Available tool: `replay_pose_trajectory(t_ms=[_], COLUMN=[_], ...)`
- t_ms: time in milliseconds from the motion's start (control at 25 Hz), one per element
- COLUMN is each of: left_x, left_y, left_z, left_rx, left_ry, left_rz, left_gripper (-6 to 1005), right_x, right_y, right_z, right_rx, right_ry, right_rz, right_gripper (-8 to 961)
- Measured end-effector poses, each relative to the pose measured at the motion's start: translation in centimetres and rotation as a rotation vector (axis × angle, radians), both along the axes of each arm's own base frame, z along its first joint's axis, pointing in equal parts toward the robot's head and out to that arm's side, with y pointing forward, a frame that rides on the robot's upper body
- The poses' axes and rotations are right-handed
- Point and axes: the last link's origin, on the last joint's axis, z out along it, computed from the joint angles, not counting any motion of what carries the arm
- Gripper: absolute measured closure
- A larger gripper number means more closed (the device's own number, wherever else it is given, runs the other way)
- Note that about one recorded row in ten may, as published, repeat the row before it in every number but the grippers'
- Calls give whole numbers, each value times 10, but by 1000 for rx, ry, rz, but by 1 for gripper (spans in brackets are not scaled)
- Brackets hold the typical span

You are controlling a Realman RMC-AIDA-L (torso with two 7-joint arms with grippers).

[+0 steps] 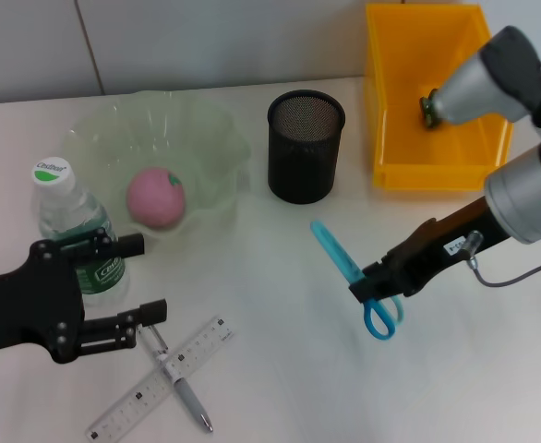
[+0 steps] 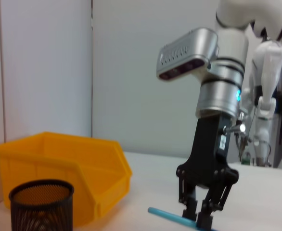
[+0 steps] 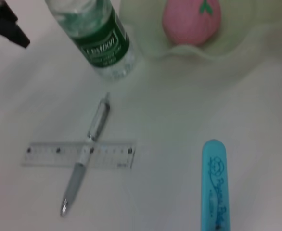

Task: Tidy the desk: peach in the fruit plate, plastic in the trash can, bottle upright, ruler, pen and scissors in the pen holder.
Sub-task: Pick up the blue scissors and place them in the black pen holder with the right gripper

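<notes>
Right tool (image 1: 374, 288) is clamped on the scissors (image 1: 349, 263) near the handles, so they'll drop blade-first into the holder (image 1: 305, 148). Left tool (image 1: 127, 288) hangs released by the bottle (image 1: 75, 226).

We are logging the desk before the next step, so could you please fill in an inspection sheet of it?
Surface: white desk.
Job's things: peach in plate; bottle upright; pen across ruler; scissors in right gripper; holder; yellow bin.
Clutter: small dark thing in bin.
Grippers: left gripper open beside bottle; right gripper holding the scissors.
Cables: one by right wrist.
Surroundings: white wall.
</notes>
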Motion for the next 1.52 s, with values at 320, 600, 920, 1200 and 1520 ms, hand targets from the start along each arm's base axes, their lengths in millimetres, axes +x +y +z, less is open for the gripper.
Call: replay_pose_trajectory(t_ms=[320, 600, 920, 1200, 1520], left_x=[8, 15, 23, 30, 41], left_y=[-1, 3, 8, 11, 15], left_z=[5, 7, 16, 21, 34], left_rx=[-18, -51, -77, -118, -171], left_ry=[-93, -141, -207, -265, -305], left_rz=[26, 62, 111, 154, 200], left_gripper=[212, 212, 213, 213, 212], right_x=[20, 24, 12, 8, 6], right_y=[9, 21, 26, 36, 42], right_z=[11, 32, 53, 72, 82], right_rx=[85, 208, 358, 574, 827], right_ry=[201, 345, 409, 352, 311], right_rz=[86, 258, 576, 888, 1141], right_gripper=[703, 702, 702, 702, 702])
